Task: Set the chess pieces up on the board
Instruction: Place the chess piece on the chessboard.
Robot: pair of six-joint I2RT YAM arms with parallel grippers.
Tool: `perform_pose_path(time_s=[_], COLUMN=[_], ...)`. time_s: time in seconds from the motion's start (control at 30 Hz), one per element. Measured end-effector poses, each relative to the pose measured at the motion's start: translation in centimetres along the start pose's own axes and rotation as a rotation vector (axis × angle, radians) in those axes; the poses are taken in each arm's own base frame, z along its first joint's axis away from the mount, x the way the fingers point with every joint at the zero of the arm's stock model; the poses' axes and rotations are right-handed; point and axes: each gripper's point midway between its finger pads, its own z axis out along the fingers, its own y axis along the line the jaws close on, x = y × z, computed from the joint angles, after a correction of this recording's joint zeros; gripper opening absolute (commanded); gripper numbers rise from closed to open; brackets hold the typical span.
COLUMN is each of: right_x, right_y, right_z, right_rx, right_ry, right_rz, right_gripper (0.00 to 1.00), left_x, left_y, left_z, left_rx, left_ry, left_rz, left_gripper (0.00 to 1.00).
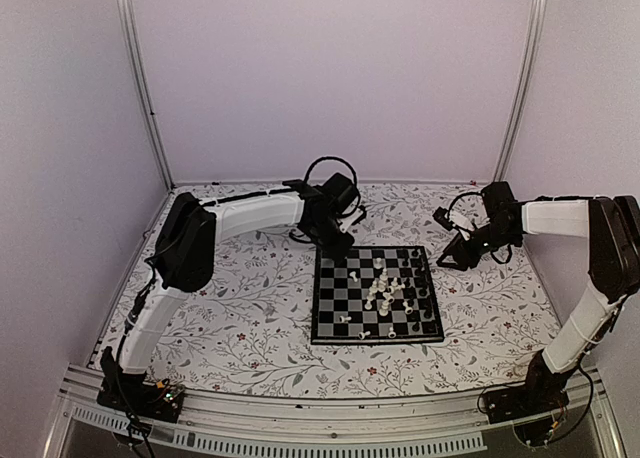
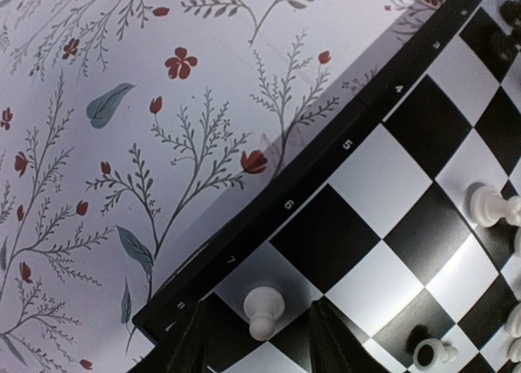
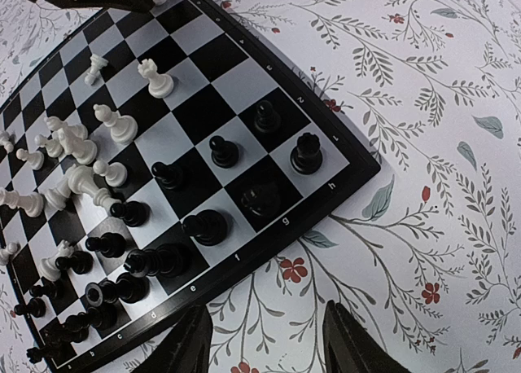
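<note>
Board (image 1: 328,293) sits at bench (image 1: 240,328) centre. Its border reads 8 to 4 along one edge and a to h along another. Black and white chess pieces (image 3: 306,155) crowd its 3 o'clock half, several toppled; their kinds are unclear from above. Left gripper (image 1: 337,246) is at the 11 o'clock corner, jaws spread either side of a white pawn (image 2: 264,309). Right gripper (image 3: 267,312) is over the bench by the h corner, jaws spread.

Left arm (image 1: 250,216) of smooth white tubular links joined by bulky matte-black housings; right arm (image 1: 560,218) built alike, with a large black elbow block (image 1: 612,243); thin black cables (image 1: 335,168) loop above the left wrist; black bases (image 1: 135,393) bolted on a grey rail; right gripper (image 3: 267,309) ends in two matte-black tapered fingers (image 3: 191,340).
</note>
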Motion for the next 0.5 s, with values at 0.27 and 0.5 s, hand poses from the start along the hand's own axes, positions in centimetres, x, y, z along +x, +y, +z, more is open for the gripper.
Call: perform_pose_path(time_s=[0.27,0.5], right_x=[0.4,0.4], right_y=[0.1,0.5], right_z=[0.4,0.6], right_rx=[-0.009,-0.007], right_ry=[0.014,0.028], right_rz=[0.007,-0.005], right_gripper=[0.50,0.50], left_x=[-0.5,-1.0], left_y=[0.4,-3.0], left_z=[-4.2,-11.7], left_rx=[-0.026,0.072], left_ry=[-0.040,-0.157], left_rz=[0.000,0.064], left_gripper=[0.46,0.37])
